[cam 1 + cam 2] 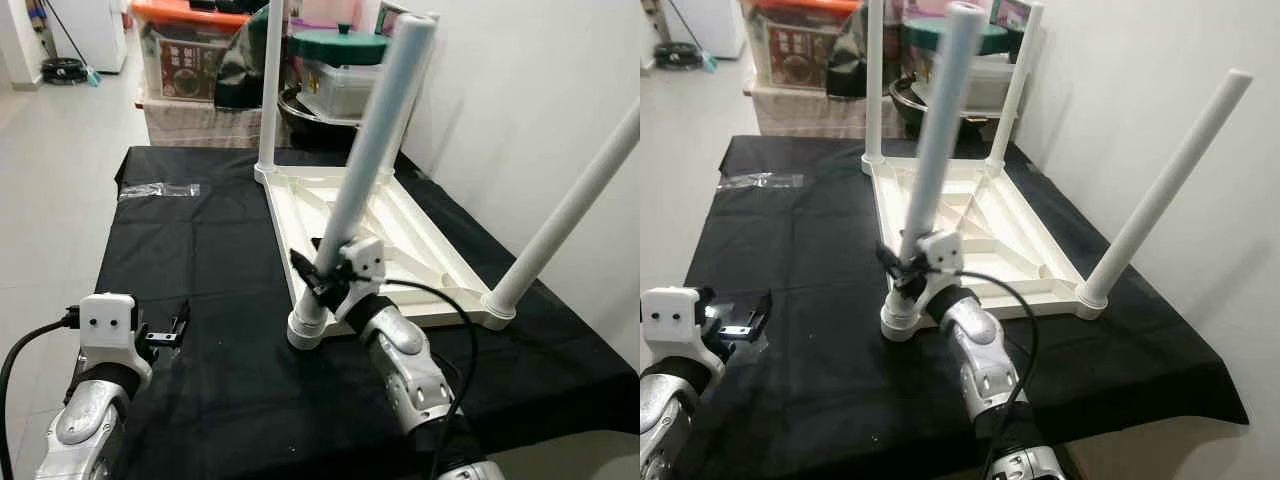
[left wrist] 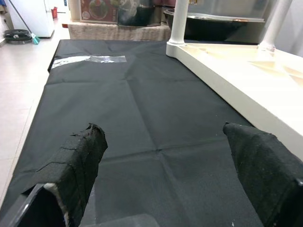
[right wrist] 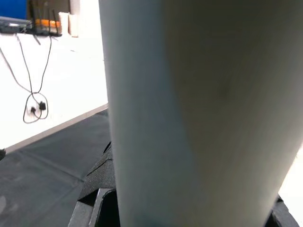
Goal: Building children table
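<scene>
A white children's table [image 1: 410, 235] lies upside down on a black cloth, with its legs pointing up. My right gripper [image 1: 322, 272] is shut on the near-left leg [image 1: 375, 130] just above its socket at the near corner. That leg [image 3: 189, 94] is seen close up in the right wrist view, with a black finger [image 3: 97, 187] beside it. Three other legs [image 1: 570, 210] [image 1: 271, 80] stand in their corners. My left gripper [image 1: 166, 335] hovers open over the cloth at the near left, apart from the table, with nothing between its fingers [image 2: 78, 161].
A strip of clear tape lies on the cloth [image 1: 210, 260] at the far left. Storage boxes [image 1: 185, 50] and a metal pot [image 1: 305, 110] stand behind the work table. A white wall [image 1: 520, 90] runs close on the right. The cloth's front edge is near.
</scene>
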